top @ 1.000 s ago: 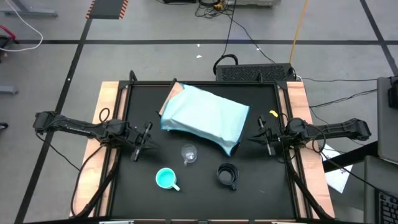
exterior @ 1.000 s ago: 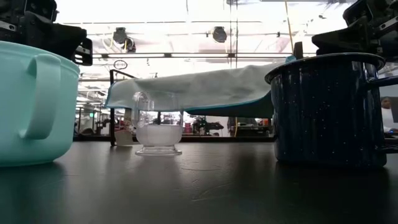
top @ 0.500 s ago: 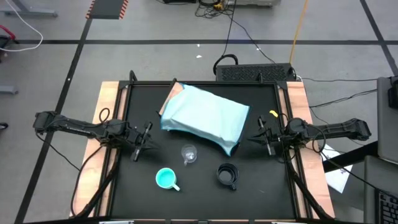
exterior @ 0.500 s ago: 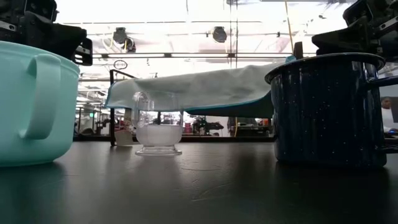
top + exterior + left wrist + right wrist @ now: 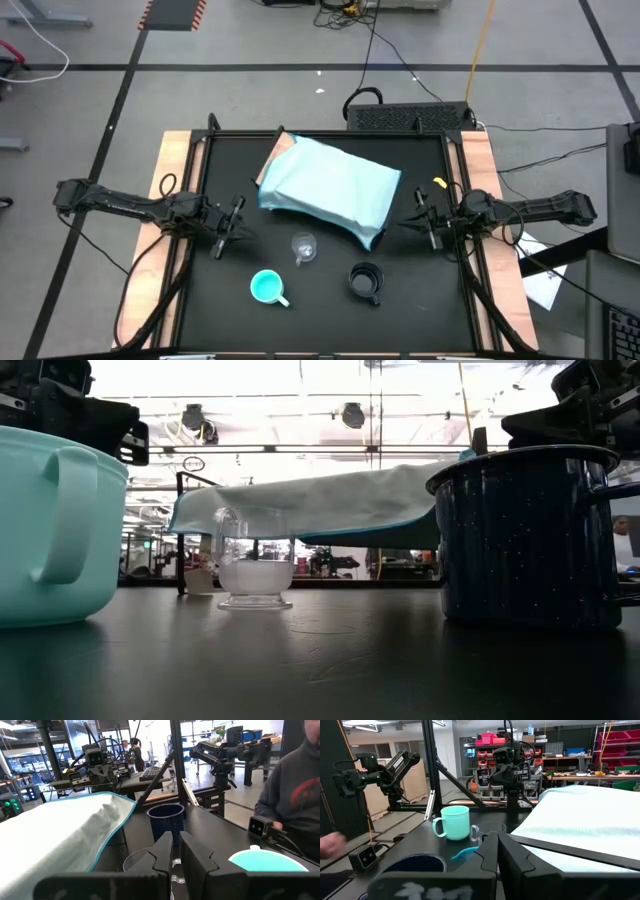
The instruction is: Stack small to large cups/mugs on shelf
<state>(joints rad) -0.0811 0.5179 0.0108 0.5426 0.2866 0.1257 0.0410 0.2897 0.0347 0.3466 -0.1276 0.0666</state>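
Observation:
The shelf under a light blue cloth stands at the table's far middle, raised on its edge. Three cups stand upright on the black tabletop near it: the tiny clear glass cup, the teal-inside mug with a teal handle, and the black handled mug. My left gripper hovers at the table's left, shut and empty, left of the glass cup. My right gripper hovers at the table's right, shut and empty, beside the shelf's right end.
Wooden side rails run along the table's left and right edges. A small yellow object lies at the far right. A person sits beyond the table's near edge, and a blurred hand shows there.

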